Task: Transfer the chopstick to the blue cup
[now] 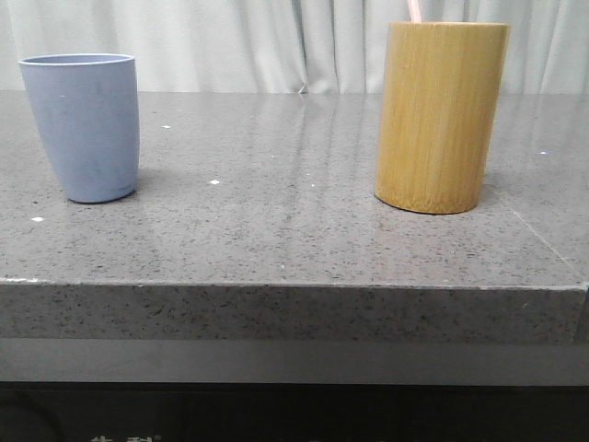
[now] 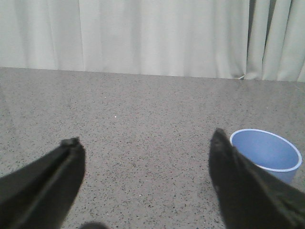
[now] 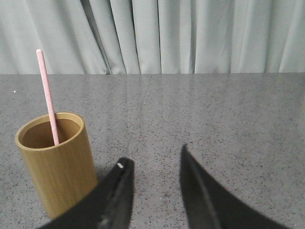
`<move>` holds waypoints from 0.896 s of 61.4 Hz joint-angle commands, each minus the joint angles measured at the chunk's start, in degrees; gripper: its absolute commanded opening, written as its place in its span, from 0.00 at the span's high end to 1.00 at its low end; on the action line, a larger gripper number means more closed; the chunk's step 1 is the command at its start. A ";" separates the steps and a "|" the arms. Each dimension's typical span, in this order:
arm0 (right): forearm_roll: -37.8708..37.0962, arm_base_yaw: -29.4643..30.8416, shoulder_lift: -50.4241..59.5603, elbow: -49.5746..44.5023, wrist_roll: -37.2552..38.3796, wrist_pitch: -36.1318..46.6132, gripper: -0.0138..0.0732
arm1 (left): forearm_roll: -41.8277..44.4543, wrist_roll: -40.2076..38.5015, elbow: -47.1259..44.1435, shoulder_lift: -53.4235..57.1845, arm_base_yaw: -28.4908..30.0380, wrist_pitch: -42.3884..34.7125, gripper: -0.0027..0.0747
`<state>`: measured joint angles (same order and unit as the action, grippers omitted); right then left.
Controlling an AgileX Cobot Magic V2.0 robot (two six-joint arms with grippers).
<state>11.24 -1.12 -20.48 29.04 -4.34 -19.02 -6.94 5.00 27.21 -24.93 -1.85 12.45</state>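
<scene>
Across the whole scene runs a grey speckled stone bench, its near edge a thick slab face, with pale pleated curtains hanging along its far side.

On the right of the bench stands a tall tan bamboo holder, an upright cylinder with an open top. The right wrist view shows its hollow inside.

On the left, well apart from the holder, stands the blue cup, a matte periwinkle tumbler that narrows toward its base and is shorter than the holder. It is upright, and the left wrist view looks down into its open mouth, where nothing can be seen inside.

The left claw hangs over the bench near the blue cup, its two dark fingers wide apart with bare stone between them. One finger overlaps the cup's rim in that picture; whether it touches cannot be told.

The right claw hangs near the bamboo holder, its fingers parted by a narrower gap, holding nothing.

The chopstick is a thin pale pink stick standing inside the bamboo holder, leaning a little and rising well above its rim. From the front, only a short pink tip pokes above the holder's top.
</scene>
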 commanded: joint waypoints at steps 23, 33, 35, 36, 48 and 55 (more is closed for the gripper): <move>0.52 0.23 -0.96 2.00 -0.40 3.38 0.16 | -1.95 -0.56 2.13 -0.89 0.10 -6.58 0.10; 0.52 0.23 -0.96 2.00 -0.40 3.43 0.16 | -1.00 0.01 6.89 -6.01 0.10 -3.64 0.10; 0.52 0.23 -0.96 2.00 -0.40 3.43 0.16 | -1.00 0.01 9.39 -8.26 0.10 -1.12 0.10; 0.52 0.23 -0.96 2.00 -0.40 3.43 0.16 | -1.00 0.01 10.33 -9.08 0.10 -0.15 0.10; 0.52 0.23 -0.96 2.00 -0.40 3.43 0.16 | -1.00 4.77 27.01 -20.75 -5.53 15.12 0.10; 0.52 0.23 -0.96 2.00 -0.40 3.43 0.16 | -1.00 5.08 35.37 -27.12 -11.26 22.35 0.10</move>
<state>11.24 -1.12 -20.48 29.04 -4.34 -19.59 -7.52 9.35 56.10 -48.58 -9.85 33.43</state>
